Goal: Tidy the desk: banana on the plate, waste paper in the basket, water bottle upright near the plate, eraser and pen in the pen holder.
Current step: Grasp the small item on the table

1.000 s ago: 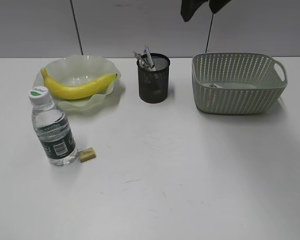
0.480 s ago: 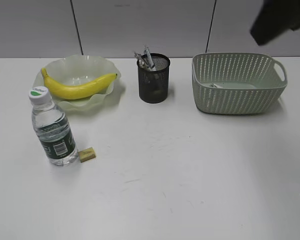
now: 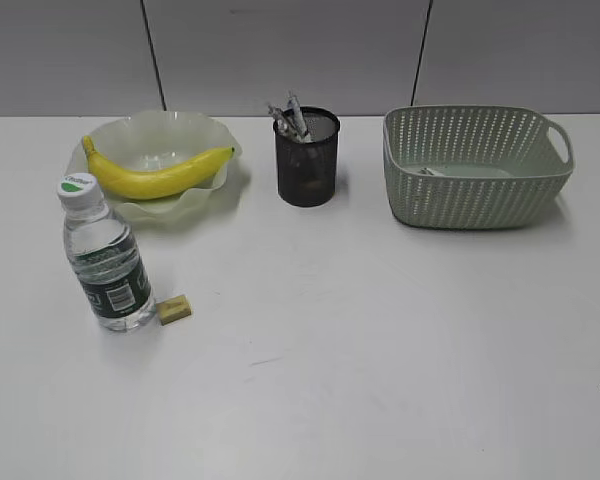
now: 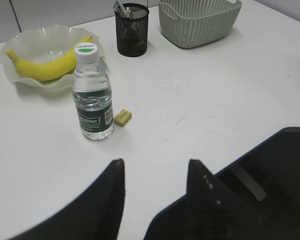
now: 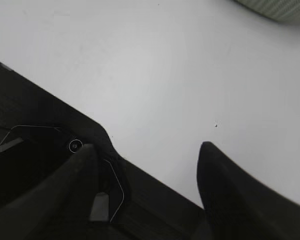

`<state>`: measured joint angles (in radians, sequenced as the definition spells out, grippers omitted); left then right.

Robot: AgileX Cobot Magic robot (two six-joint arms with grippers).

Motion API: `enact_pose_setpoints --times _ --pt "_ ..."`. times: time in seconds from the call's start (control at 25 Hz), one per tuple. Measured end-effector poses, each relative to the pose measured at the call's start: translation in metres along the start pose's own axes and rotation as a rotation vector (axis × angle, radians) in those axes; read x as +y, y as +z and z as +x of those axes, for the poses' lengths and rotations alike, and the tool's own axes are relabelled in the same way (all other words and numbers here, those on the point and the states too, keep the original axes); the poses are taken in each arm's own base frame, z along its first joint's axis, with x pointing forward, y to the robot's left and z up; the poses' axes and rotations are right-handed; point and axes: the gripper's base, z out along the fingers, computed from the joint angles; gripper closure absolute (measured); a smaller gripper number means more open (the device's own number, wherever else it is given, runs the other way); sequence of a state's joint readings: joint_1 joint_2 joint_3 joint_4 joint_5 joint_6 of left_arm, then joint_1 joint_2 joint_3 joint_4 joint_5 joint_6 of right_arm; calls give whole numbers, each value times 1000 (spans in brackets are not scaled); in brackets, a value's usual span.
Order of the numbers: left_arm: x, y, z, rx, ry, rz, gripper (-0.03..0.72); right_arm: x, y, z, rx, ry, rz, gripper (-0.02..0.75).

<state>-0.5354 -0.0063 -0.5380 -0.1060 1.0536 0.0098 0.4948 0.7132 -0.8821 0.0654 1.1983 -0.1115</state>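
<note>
- The left gripper [image 4: 155, 172] sat at the bottom edge of its wrist view, jaws parted and holding nothing, above bare desk [image 3: 380, 350].
- The right gripper [image 5: 145, 170] showed in its own view with jaws spread wide and empty, over bare tabletop; only a corner of the basket [image 5: 270, 10] appeared at upper right.
- The water bottle [image 3: 104, 258] stood upright at the left of the exterior frame, near the plate.
- The eraser [image 3: 175, 309], a small tan block, lay on the desk just beside the bottle's base, to its right. It appeared to be the one item still out of place.
- Recommended procedure: approach with the left gripper from the side away from the bottle, descend vertically, and close across the eraser's short sides, so that no finger strikes the bottle.
- The banana [image 3: 158, 176] lay on the plate [image 3: 205, 125] at upper left.
- The pen holder [image 3: 306, 157] stood at upper centre with pens inside; release the eraser only when directly above its opening.
- The basket [image 3: 477, 167] at upper right held a pale scrap, probably the waste paper [image 3: 430, 171].
</note>
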Motion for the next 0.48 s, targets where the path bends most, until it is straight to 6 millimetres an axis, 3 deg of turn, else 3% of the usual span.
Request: enact_pose_setpoints --times 0.32,0.48 --pt "0 0 0 0 0 0 379 8 6 98 -126 -7 11 239" --pt "0 0 0 0 0 0 379 10 -6 117 -309 -17 32 239"
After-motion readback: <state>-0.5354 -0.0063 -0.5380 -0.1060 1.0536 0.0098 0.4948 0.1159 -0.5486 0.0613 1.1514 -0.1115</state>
